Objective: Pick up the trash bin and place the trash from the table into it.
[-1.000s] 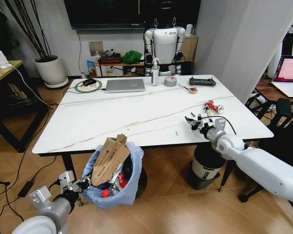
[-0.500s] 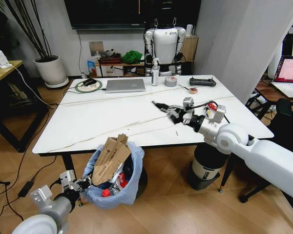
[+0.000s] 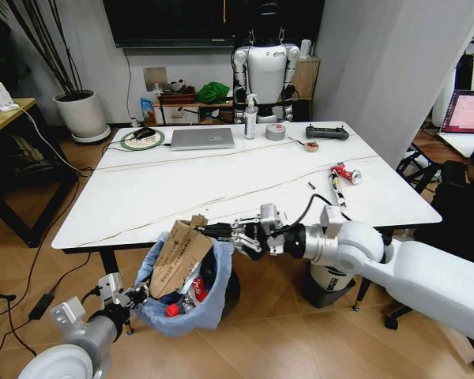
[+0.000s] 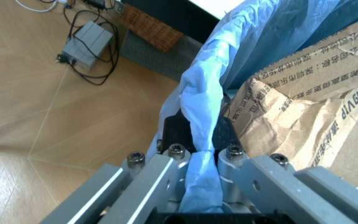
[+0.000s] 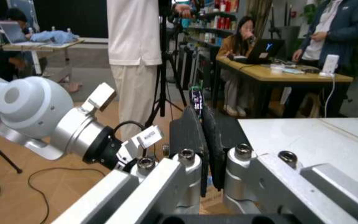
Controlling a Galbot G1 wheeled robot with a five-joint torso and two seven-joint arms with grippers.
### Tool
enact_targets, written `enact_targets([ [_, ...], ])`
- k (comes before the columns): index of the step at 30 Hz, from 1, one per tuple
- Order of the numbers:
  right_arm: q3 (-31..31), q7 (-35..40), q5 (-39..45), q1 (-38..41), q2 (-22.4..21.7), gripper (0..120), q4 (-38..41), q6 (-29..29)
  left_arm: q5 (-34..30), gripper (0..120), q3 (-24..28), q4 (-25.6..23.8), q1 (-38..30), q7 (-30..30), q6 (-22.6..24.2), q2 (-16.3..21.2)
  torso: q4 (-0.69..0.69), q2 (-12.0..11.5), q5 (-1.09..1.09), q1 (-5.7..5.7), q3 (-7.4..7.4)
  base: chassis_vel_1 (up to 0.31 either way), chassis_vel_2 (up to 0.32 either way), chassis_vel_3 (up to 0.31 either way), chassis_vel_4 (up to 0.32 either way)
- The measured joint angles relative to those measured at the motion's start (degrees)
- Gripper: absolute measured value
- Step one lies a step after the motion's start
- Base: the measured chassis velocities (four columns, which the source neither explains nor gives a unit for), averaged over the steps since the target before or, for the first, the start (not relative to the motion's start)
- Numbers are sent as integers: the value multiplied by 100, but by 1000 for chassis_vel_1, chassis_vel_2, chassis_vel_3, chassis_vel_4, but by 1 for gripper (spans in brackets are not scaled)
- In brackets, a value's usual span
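The trash bin (image 3: 191,304), lined with a crinkly light-blue bag, stands on the floor at the near edge of the table (image 3: 182,189). Torn brown cardboard (image 3: 178,257) sticks up out of it, above a clear red-capped bottle. My left gripper (image 3: 126,298) is shut on the bag's rim (image 4: 197,98) at the bin's left side. My right gripper (image 3: 207,230) reaches over the bin's top beside the cardboard, shut with a small thin dark scrap (image 5: 196,95) at its tips. A crushed red drink can (image 3: 346,172) and a thin stick-like piece (image 3: 335,189) lie on the table's right part.
A silver laptop (image 3: 203,138), bottle (image 3: 251,117), grey tape roll (image 3: 276,131) and black controller (image 3: 328,133) sit along the table's far edge. A white cylinder with black top (image 3: 330,278) stands under the right side. A wooden desk (image 3: 4,114) is at left.
My right gripper has swung from the table's right side, across the top, to a spot over the trash bin. The left gripper has kept its hold on the bag rim.
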Motion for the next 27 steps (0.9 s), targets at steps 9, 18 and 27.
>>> enact_targets([
  [9, -917, 24, -201, 728, 717, 0, -673, -62, -15, 0, 149, 22, -34, 16, 8, 42, 2, 0, 0, 0, 1, 0, 0, 0, 0],
  [18, -1157, 51, -303, 746, 918, 0, -924, -53, -36, 0, 233, 90, -101, 15, 8, 26, 1, 0, 0, 0, 1, 0, 0, 0, 0],
  [27, -1175, 105, -406, 566, 913, 0, -900, 26, -92, 0, 244, 53, -109, 15, 9, 36, 0, 0, 2, 0, 1, 0, 0, 0, 0],
])
